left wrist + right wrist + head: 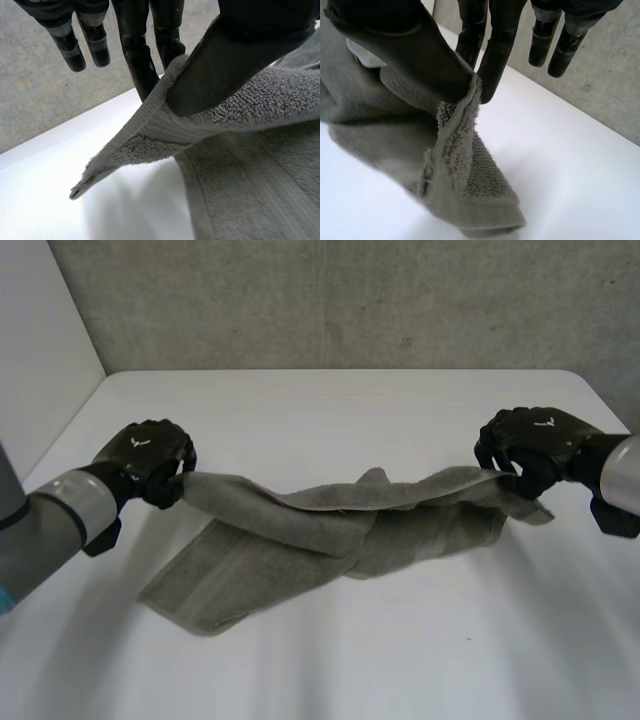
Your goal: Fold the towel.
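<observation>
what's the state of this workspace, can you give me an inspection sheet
surface: white table, towel partly resting on it
job's things: grey-green terry towel, lifted at two ends, sagging in the middle, lower part lying rumpled on the table
clutter: nothing seen
hands: black left hand pinches one towel corner between thumb and fingers; black right hand pinches the opposite end likewise
cables: nothing seen
surroundings: grey concrete wall behind the table

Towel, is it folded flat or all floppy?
Floppy, not neatly folded. The towel hangs twisted between the left hand and the right hand, each pinching an end, and its lower part lies rumpled on the table.
</observation>
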Tool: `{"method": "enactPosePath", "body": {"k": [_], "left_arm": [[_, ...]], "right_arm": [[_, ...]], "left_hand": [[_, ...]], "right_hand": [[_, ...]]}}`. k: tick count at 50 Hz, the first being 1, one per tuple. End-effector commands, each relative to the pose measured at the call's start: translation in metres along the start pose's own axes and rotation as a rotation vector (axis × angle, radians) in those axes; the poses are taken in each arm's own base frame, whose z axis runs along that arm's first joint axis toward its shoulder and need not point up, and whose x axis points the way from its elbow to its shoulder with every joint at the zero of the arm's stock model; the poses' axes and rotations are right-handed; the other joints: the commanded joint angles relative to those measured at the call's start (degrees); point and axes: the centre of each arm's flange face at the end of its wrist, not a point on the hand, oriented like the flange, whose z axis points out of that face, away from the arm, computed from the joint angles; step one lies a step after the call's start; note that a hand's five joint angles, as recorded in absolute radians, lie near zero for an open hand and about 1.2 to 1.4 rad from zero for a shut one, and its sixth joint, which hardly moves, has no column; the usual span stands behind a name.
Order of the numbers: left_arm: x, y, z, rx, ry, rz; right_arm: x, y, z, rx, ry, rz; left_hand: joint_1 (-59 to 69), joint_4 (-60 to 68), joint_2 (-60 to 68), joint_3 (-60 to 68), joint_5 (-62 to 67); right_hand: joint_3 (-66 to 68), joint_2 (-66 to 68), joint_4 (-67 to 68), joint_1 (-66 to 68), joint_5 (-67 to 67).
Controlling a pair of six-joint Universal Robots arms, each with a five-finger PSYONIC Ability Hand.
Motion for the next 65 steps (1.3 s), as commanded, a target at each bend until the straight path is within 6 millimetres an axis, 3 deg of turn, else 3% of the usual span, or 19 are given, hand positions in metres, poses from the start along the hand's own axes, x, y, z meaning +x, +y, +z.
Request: {"method": "enactPosePath", "body": {"k": [1, 6, 8, 9, 11, 12, 14, 17, 18, 20, 22, 25, 27, 30, 38, 49, 58, 63, 65], "left_arm": [[-0.011, 0.0, 0.037, -0.026, 0.013, -0.008], [-0.02, -0.017, 0.065, 0.047, 0.008, 0.024], [-0.032, -0.052, 0.079, 0.192, -0.031, 0.073], [-0.033, -0.053, 0.079, 0.193, -0.031, 0.073], [-0.043, -0.107, 0.083, 0.43, -0.079, 0.149], [-0.043, -0.107, 0.083, 0.431, -0.079, 0.149], [-0.036, -0.16, 0.066, 0.672, -0.093, 0.243], [-0.036, -0.187, 0.048, 0.807, -0.113, 0.284], [-0.039, -0.202, 0.034, 0.893, -0.133, 0.309], [-0.042, -0.199, 0.029, 0.912, -0.131, 0.305], [-0.044, -0.167, 0.033, 0.818, -0.091, 0.252], [-0.043, -0.147, 0.036, 0.752, -0.068, 0.228], [-0.039, -0.107, 0.037, 0.609, -0.047, 0.171], [-0.04, -0.076, 0.027, 0.493, -0.054, 0.125], [-0.048, -0.025, -0.007, 0.323, -0.091, 0.044], [-0.042, -0.028, -0.056, 0.255, -0.072, -0.01], [-0.031, -0.028, -0.068, 0.18, -0.048, -0.061], [-0.033, -0.047, -0.072, 0.201, -0.055, -0.05], [-0.03, -0.08, -0.088, 0.265, -0.055, -0.041]], "right_arm": [[0.014, -0.001, 0.038, -0.06, 0.043, -0.102], [0.021, -0.018, 0.062, 0.012, 0.08, -0.161], [0.031, -0.065, 0.068, 0.202, 0.175, -0.243], [0.031, -0.065, 0.068, 0.203, 0.176, -0.244], [0.045, -0.135, 0.049, 0.493, 0.305, -0.282], [0.045, -0.135, 0.049, 0.494, 0.306, -0.282], [0.053, -0.192, 0.009, 0.78, 0.372, -0.238], [0.052, -0.197, 0.002, 0.841, 0.35, -0.198], [0.054, -0.184, 0.009, 0.808, 0.317, -0.148], [0.054, -0.164, 0.018, 0.737, 0.286, -0.12], [0.044, -0.121, 0.032, 0.58, 0.215, -0.074], [0.039, -0.103, 0.034, 0.515, 0.193, -0.061], [0.028, -0.072, 0.031, 0.418, 0.175, -0.052], [0.015, -0.044, 0.028, 0.333, 0.152, -0.038], [0.012, -0.005, 0.007, 0.24, 0.127, 0.012], [-0.001, -0.02, -0.038, 0.315, 0.103, 0.019], [-0.009, -0.028, -0.049, 0.33, 0.082, 0.093], [-0.004, -0.061, -0.065, 0.38, 0.1, 0.057], [-0.002, -0.088, -0.08, 0.428, 0.119, 0.021]], "left_hand": [[5.5, -3.4, 4.3, -3.0, 3.7], [5.5, -3.4, 4.3, -3.0, 3.7], [5.5, -3.4, 4.3, -3.0, 3.7], [5.5, -3.4, 4.3, -3.0, 3.7], [5.5, -3.4, 4.3, -3.0, 3.7], [5.5, -3.4, 4.3, -3.0, 3.7], [5.5, -3.4, 4.3, -3.0, 3.7], [5.5, -3.4, 4.3, -3.0, 3.7], [5.5, -3.4, 4.3, -3.0, 3.7], [5.5, -3.4, 4.3, -3.0, 3.7], [5.5, -3.4, 4.3, -3.0, 3.7], [5.5, -3.4, 4.3, -3.0, 3.7], [5.5, -3.4, 4.3, -3.0, 3.7], [5.5, -3.4, 4.3, -3.0, 3.7], [5.5, -3.4, 4.3, -3.0, 3.7], [5.5, -3.4, 4.3, -3.0, 3.7], [5.5, -3.4, 4.3, -3.0, 3.7], [5.5, -3.4, 4.3, -3.0, 3.7], [5.5, -3.4, 4.3, -3.0, 3.7]], "right_hand": [[-2.5, 3.9, -4.4, 3.7, 3.5], [-2.5, 3.9, -4.4, 3.7, 3.5], [-2.5, 3.9, -4.4, 3.7, 3.5], [-2.5, 3.9, -4.4, 3.7, 3.5], [-2.5, 3.9, -4.4, 3.7, 3.5], [-2.5, 3.9, -4.4, 3.7, 3.5], [-2.5, 3.9, -4.4, 3.7, 3.5], [-2.5, 3.9, -4.4, 3.7, 3.5], [-2.5, 3.9, -4.4, 3.7, 3.5], [-2.5, 3.9, -4.4, 3.7, 3.5], [-2.5, 3.9, -4.4, 3.7, 3.5], [-2.5, 3.9, -4.4, 3.7, 3.5], [-2.5, 3.9, -4.4, 3.7, 3.5], [-2.5, 3.9, -4.4, 3.7, 3.5], [-2.5, 3.9, -4.4, 3.7, 3.5], [-2.5, 3.9, -4.4, 3.7, 3.5], [-2.5, 3.9, -4.4, 3.7, 3.5], [-2.5, 3.9, -4.4, 3.7, 3.5], [-2.5, 3.9, -4.4, 3.7, 3.5]]}}
